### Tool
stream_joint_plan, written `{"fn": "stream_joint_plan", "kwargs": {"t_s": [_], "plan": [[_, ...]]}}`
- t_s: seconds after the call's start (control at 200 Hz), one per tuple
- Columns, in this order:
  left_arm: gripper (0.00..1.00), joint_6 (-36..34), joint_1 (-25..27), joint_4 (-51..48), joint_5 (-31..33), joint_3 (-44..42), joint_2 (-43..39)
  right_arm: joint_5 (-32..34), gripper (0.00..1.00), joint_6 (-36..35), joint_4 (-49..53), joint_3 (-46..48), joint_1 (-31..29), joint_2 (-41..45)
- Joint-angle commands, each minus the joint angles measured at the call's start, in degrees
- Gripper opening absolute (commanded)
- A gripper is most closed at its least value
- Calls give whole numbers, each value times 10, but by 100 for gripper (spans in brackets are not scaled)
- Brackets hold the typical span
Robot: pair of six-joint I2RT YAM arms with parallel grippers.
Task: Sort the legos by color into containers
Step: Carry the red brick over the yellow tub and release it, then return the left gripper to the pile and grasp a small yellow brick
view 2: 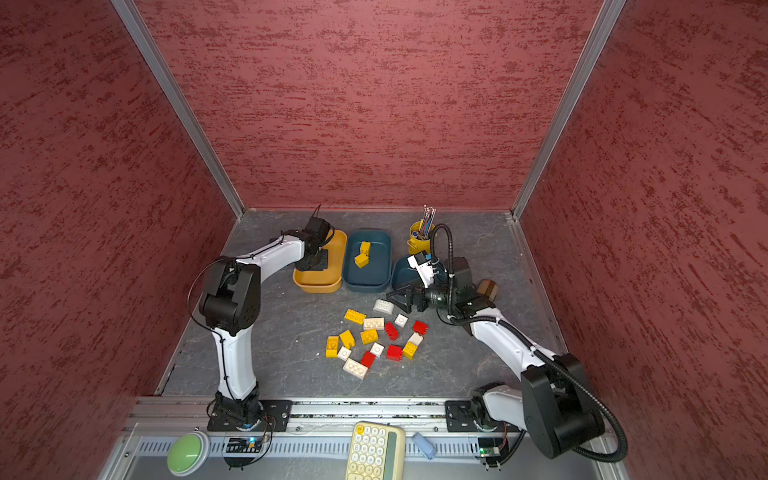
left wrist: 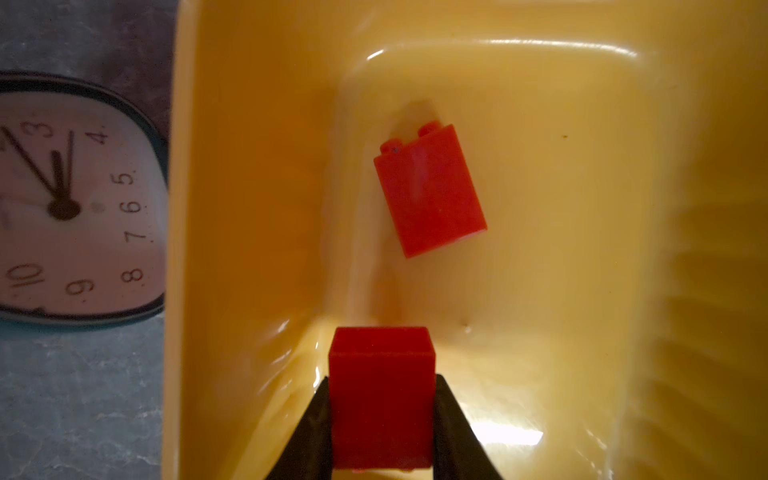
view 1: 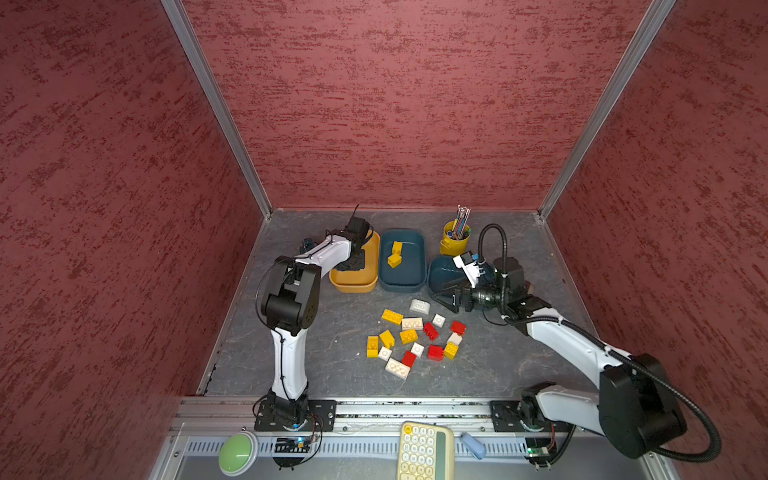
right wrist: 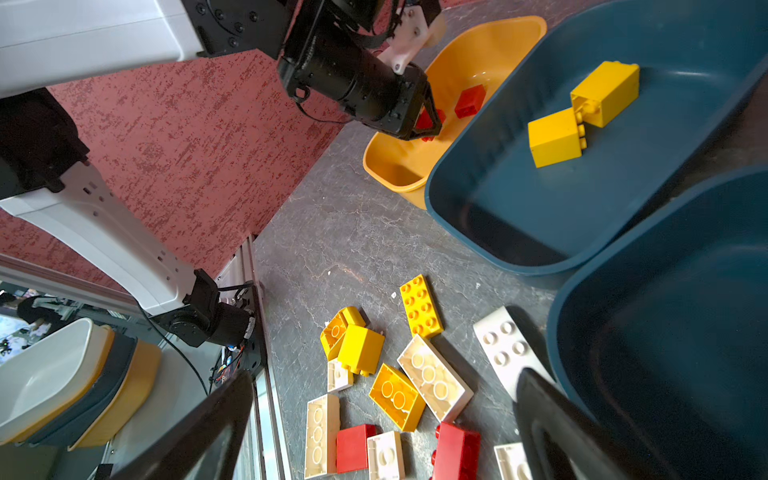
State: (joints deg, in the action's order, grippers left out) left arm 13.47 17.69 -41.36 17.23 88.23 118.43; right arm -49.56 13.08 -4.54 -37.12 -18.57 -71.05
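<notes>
While the left gripper (view 1: 355,266) hangs inside the orange-yellow tub (view 1: 353,287), leftmost of the far row, both top views show the middle teal tub (view 2: 368,286) holding two yellow bricks (view 2: 363,254). Right teal tub (view 1: 438,276) is partly hidden by the right gripper (view 1: 438,297), jaws apart at its near edge. Loose legos (view 1: 415,336) in red, yellow and white are scattered on the table (view 1: 324,332), nearer than the tubs. Pen cup (view 1: 455,245) at far right. Left wrist view: black fingers (left wrist: 307,436) clamped on a red brick (left wrist: 382,395), low over the tub floor. Second red brick (left wrist: 430,191) lies on its side in the same tub. Clock (left wrist: 70,199) just beside the tub's outer wall. Right wrist view: right fingers (right wrist: 552,432) spread wide over the loose pile; white curved brick (right wrist: 505,349) on the table, just beside the right teal tub.
</notes>
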Motion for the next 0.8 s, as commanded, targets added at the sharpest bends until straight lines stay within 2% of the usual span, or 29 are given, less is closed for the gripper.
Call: {"fn": "stream_joint_plan", "kwargs": {"t_s": [0.0,0.12,0.255,0.356,0.571,0.661,0.797], "plan": [[38,-24,-2,3,17,27,4,8,99,-9,-2,-20,-3,-1],[52,-23,8,-17,7,31,-14,8,99,-10,-2,-19,-3,-2],[69,-13,35,-41,9,2,-69,4,99,-10,-5,-18,-3,-5],[72,16,53,-63,-22,-39,-123,3,99,-9,-7,-18,-3,-6],[75,98,113,-75,-101,-190,-262,0,99,-12,-4,-14,-3,-7],[77,139,147,-84,-123,-246,-312,-2,99,-12,-3,-14,-4,-5],[80,219,227,-82,-128,-317,-378,-7,99,-6,-11,-6,-4,-1]]}}
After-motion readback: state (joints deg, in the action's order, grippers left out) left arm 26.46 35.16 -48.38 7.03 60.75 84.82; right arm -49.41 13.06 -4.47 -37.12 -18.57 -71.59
